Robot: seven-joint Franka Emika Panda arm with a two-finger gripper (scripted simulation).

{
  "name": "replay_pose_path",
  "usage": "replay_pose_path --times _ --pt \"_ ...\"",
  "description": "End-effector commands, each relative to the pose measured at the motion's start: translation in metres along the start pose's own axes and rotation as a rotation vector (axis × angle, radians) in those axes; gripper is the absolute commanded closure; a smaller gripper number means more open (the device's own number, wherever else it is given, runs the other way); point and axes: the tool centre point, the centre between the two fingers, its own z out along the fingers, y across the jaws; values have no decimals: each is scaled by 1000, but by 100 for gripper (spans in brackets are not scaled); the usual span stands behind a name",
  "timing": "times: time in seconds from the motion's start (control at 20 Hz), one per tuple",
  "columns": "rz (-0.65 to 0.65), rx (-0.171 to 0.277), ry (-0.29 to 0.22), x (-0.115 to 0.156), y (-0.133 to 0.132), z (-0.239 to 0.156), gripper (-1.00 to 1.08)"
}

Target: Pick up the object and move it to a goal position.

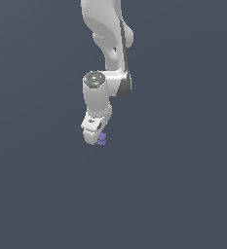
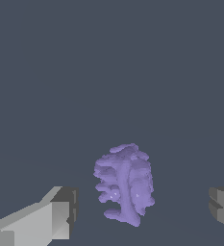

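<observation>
Wrist view shows the Panda arm's claw (image 2: 142, 211) spread wide and holding nothing, its fingers (image 2: 56, 216) straddling the lumpy purple object (image 2: 125, 185) on the grey counter (image 2: 108, 72), apparently lined up to close on it.

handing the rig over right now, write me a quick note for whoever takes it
End effector: open, one finger on each side of the purple blob, with clear gaps to both; nothing gripped.
Purple blob: lies on the grey floor, right at the end effector's tip in the exterior view.
Done: arm brought down over the blob, fingers straddling it.
Left: close on the blob, lift it, carry it to the goal. No goal marker shows in either view.
</observation>
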Motion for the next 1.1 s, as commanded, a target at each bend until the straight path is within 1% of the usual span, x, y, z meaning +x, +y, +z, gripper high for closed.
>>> replay_pose_path --times 0.0,0.45,0.8,1.05 --pt "-47 2 0 -4 -2 4 -92" --pt "-139 5 0 -13 -6 13 -92" --pt "-145 6 0 -14 -7 15 -92" --pt "-146 6 0 -14 -7 29 -92"
